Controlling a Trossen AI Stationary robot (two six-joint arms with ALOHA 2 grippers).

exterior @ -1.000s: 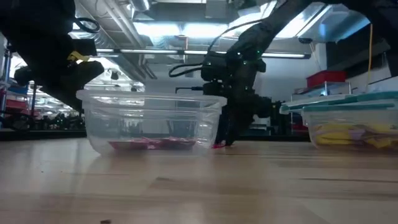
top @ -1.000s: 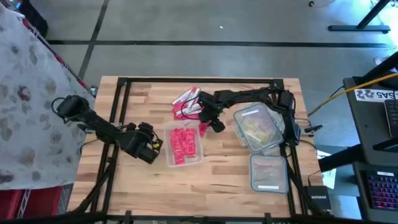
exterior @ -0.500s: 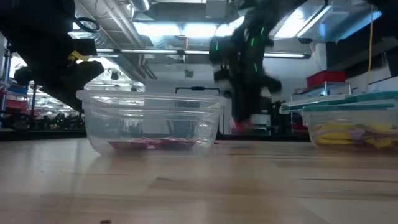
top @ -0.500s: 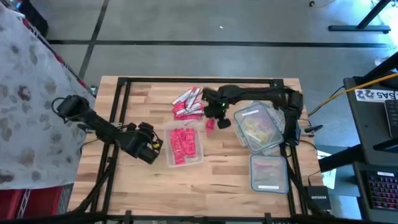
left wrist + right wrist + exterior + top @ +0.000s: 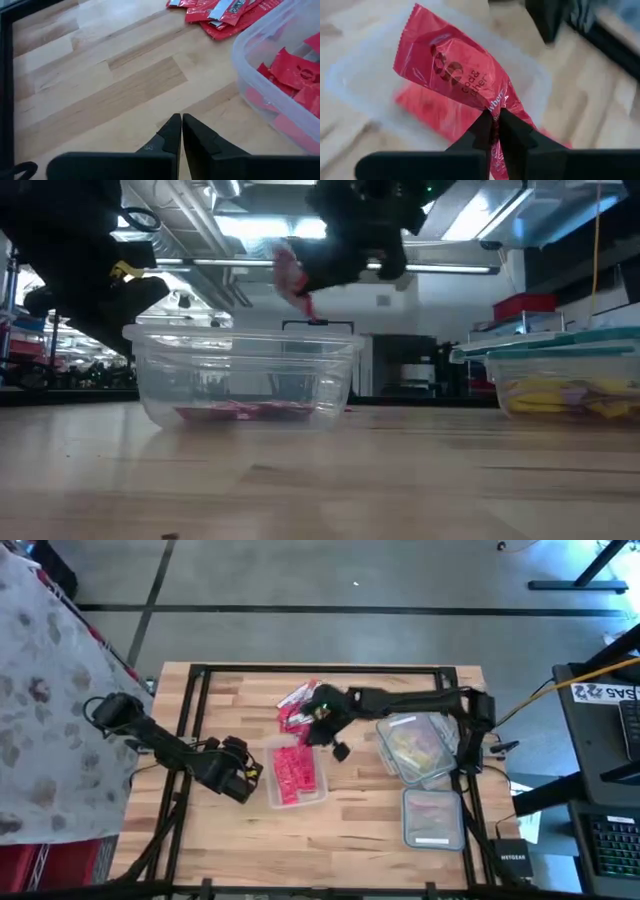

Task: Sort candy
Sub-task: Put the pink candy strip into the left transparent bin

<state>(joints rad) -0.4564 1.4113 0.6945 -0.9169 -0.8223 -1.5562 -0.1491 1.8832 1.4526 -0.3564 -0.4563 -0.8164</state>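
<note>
Above the middle of the high view, your right gripper [image 5: 318,718] has lifted off the table and swung left since a moment ago; half a second back it sat lower, beside the tub of yellow sweets [image 5: 412,748], and now it hangs near the upper edge of the tub of red sweets [image 5: 297,776]. Its fingers are pinched on a red candy [image 5: 455,70], which dangles above the tub rim in the upper middle of the low view. That suggests the pick is done and the drop into the red tub comes next.

The held candy is a flat, glossy red wrapper with dark print, crinkled where the fingertips nip its lower end. More red pieces lie in the bottom of the tub, and a loose pile of red and silvery pieces [image 5: 298,705] stays on the wood above the tub, unsorted.

Your left gripper [image 5: 243,774] waits at centre left, just beside the red tub, its fingers pressed together on nothing.
</note>
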